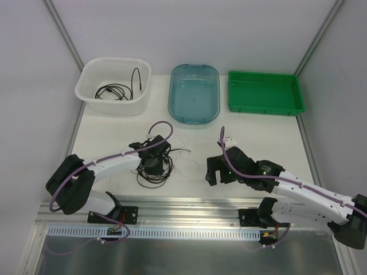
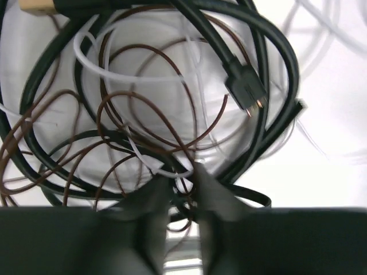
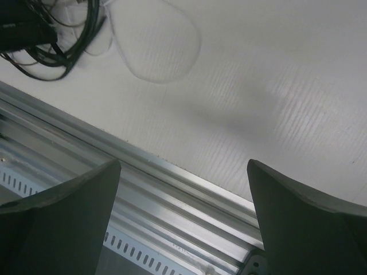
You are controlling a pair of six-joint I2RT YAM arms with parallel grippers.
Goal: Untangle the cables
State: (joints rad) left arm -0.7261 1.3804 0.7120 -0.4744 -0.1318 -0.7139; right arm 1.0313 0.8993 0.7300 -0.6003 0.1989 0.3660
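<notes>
A tangle of cables [image 1: 153, 172] lies on the white table left of centre: black ones, thin brown ones and white ones. In the left wrist view a black cable with a plug [image 2: 245, 91] loops over brown wire [image 2: 143, 103] and white wire [image 2: 92, 51]. My left gripper [image 1: 152, 163] sits over the tangle, its fingers [image 2: 215, 192] shut on several strands of it. My right gripper [image 1: 219, 172] is open and empty, over the table's near edge to the right of the tangle. A clear thin loop [image 3: 155, 43] lies on the table beyond it.
At the back stand a white basket [image 1: 92, 71] holding a black cable [image 1: 114, 91], a blue tub [image 1: 194, 91] and a green tray [image 1: 265, 91]. A metal rail [image 1: 189, 206] runs along the table's near edge. White walls enclose the sides.
</notes>
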